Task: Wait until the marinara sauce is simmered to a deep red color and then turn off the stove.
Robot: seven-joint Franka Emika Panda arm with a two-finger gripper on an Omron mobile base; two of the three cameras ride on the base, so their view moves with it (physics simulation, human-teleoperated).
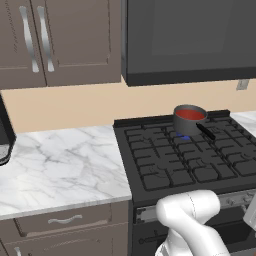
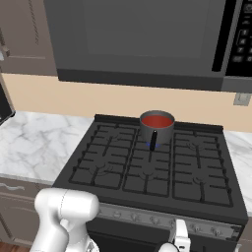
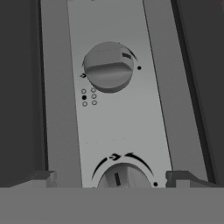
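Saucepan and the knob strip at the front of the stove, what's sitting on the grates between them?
Nothing. In the right base view the grates run bare from the saucepan to the knob strip; just the pan's own dark handle reaches forward over them.

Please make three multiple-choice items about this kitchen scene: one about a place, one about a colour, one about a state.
1. Where does the saucepan stand on the stove?
A. back row, middle
B. front left
C. front right

2. What colour is the marinara sauce?
A. green
B. red
C. white

3. How is the gripper at the knob?
A. shut on it
B. open, a fingertip on each side
C. holding the saucepan

Answers: 1 A, it sits at the rear centre grate. 2 B, the surface is red. 3 B, the fingertips stand wide apart around the knob.
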